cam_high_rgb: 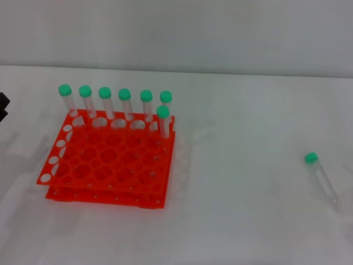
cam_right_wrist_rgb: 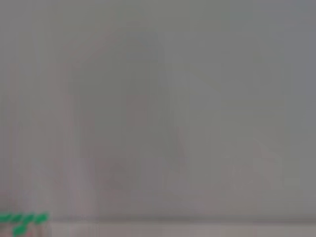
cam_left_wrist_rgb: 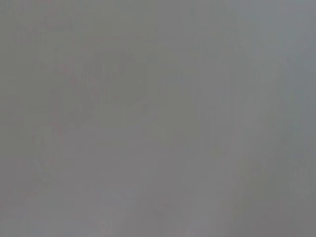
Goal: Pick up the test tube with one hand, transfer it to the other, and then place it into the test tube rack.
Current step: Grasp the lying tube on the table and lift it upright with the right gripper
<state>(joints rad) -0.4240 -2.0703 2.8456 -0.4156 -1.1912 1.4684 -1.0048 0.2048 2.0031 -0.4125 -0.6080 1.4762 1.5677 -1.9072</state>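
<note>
The test tube (cam_high_rgb: 320,175) lies on its side on the white table at the right, green cap toward the back, tapered tip toward the front. The orange-red test tube rack (cam_high_rgb: 105,165) stands at the left. Several like green-capped tubes (cam_high_rgb: 124,105) stand upright along its back row, one of them in the second row at the right. A black part of my left gripper (cam_high_rgb: 3,106) shows at the far left edge, level with the rack's back, apart from the rack. My right gripper is out of view. The left wrist view shows only plain grey.
The white table (cam_high_rgb: 242,138) runs back to a pale wall. The right wrist view is a grey blur with a few green smudges (cam_right_wrist_rgb: 23,219) in one corner; what they are cannot be told.
</note>
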